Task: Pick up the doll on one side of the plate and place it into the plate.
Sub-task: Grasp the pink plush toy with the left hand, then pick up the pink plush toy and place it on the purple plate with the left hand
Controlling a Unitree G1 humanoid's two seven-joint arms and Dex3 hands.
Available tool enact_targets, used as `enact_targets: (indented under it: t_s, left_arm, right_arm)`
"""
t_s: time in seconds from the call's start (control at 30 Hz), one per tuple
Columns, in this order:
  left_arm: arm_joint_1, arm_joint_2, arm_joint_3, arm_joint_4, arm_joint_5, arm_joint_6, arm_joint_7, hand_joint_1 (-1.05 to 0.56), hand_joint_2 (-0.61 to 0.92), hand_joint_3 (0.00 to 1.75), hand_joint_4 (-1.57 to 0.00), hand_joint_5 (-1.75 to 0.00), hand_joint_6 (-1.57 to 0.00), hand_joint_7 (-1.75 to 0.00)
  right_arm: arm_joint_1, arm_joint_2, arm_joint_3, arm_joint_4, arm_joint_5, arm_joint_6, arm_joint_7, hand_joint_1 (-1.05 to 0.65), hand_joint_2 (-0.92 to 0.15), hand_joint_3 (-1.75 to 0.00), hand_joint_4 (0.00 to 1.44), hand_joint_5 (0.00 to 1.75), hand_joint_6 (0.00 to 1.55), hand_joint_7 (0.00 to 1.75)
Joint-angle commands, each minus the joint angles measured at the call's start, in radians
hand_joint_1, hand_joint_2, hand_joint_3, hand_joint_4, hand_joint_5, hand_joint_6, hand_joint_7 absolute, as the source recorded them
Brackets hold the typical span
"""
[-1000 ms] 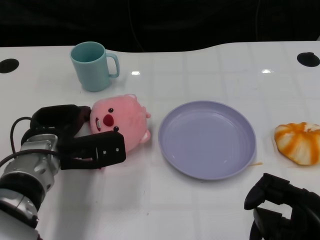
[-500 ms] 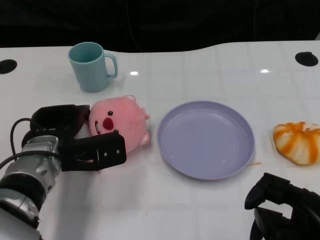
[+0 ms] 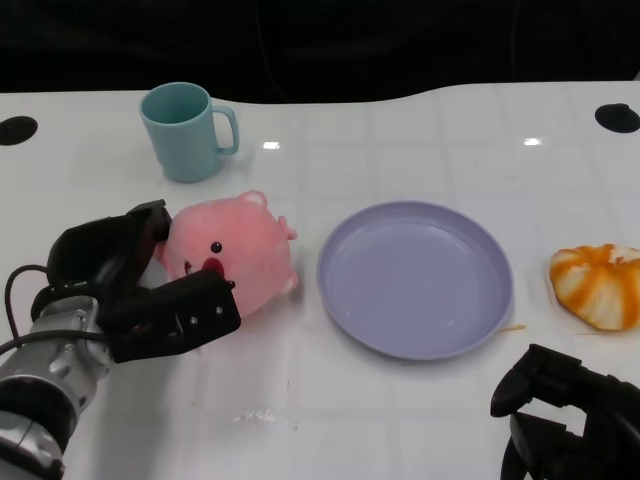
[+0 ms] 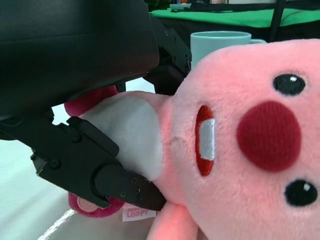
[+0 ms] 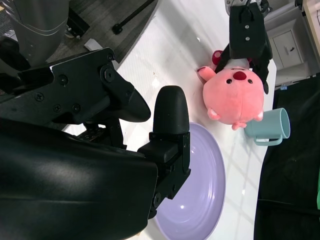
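Note:
A pink plush doll [image 3: 232, 256] with a red nose is held by my left hand [image 3: 140, 285], left of the lavender plate [image 3: 414, 277]. Black fingers wrap its back and underside, and it appears raised slightly off the table. In the left wrist view the doll [image 4: 240, 145] fills the frame, with fingers [image 4: 100, 170] pressed against its white belly. The right wrist view shows the doll [image 5: 235, 95] in that hand beyond the plate [image 5: 200, 200]. My right hand [image 3: 570, 420] hangs low at the near right, holding nothing, fingers curled.
A teal mug [image 3: 187, 131] stands behind the doll at the back left. An orange-and-white striped object [image 3: 597, 284] lies right of the plate. The table's dark far edge runs along the back.
My left hand has closed tighter on the doll and lifted and turned it, so its face now points less toward me. The right hand has not moved.

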Motion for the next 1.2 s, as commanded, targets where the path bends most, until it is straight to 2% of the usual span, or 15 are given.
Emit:
enact_targets:
  t_s: [0.03,0.17,0.37,0.57,0.9,1.07,1.2]
  left_arm:
    - [0.029,0.025,0.024,-0.017,-0.024,-0.017,-0.004,-0.21,0.66,0.78,-0.86,-1.75,-0.67,-1.75]
    - [0.034,0.034,0.040,-0.039,-0.038,-0.030,-0.019,-0.20,0.64,0.82,-0.85,-1.75,-0.67,-1.75]
    - [0.041,0.032,0.064,-0.109,-0.052,-0.036,-0.030,-0.19,0.51,1.12,-0.88,-1.75,-0.73,-1.75]
    - [0.047,0.019,0.092,-0.207,-0.071,-0.014,-0.064,-0.17,0.50,1.12,-0.88,-1.75,-0.73,-1.75]
    - [0.048,-0.003,0.092,-0.351,-0.069,-0.002,-0.101,-0.17,0.46,1.12,-0.91,-1.75,-0.76,-1.75]
    - [0.041,-0.029,0.090,-0.403,-0.077,0.010,-0.139,-0.17,0.39,1.31,-0.93,-1.75,-0.79,-1.75]
    - [0.019,-0.055,0.068,-0.411,-0.056,-0.025,-0.135,-0.17,0.36,1.37,-0.96,-1.75,-0.80,-1.75]
  right_arm:
    - [-0.001,-0.005,-0.007,0.009,0.000,-0.011,0.003,-0.10,-0.75,-1.10,0.61,1.75,0.43,1.68]
    - [-0.002,-0.006,-0.004,0.011,-0.002,-0.015,0.004,-0.10,-0.75,-1.09,0.61,1.75,0.43,1.68]
    - [-0.004,-0.004,-0.003,0.010,-0.001,-0.009,0.000,-0.10,-0.76,-1.09,0.61,1.75,0.42,1.68]
    - [-0.005,-0.004,-0.001,0.008,-0.002,-0.002,-0.004,-0.10,-0.76,-1.08,0.61,1.75,0.43,1.68]
    - [0.000,-0.002,0.004,0.004,-0.004,-0.008,-0.004,-0.10,-0.76,-1.08,0.61,1.75,0.43,1.67]
    - [-0.002,-0.002,0.005,0.006,-0.006,-0.007,-0.005,-0.11,-0.76,-1.07,0.62,1.75,0.43,1.67]
    - [-0.006,-0.002,0.010,0.006,-0.009,-0.004,-0.008,-0.10,-0.76,-1.07,0.62,1.75,0.43,1.67]
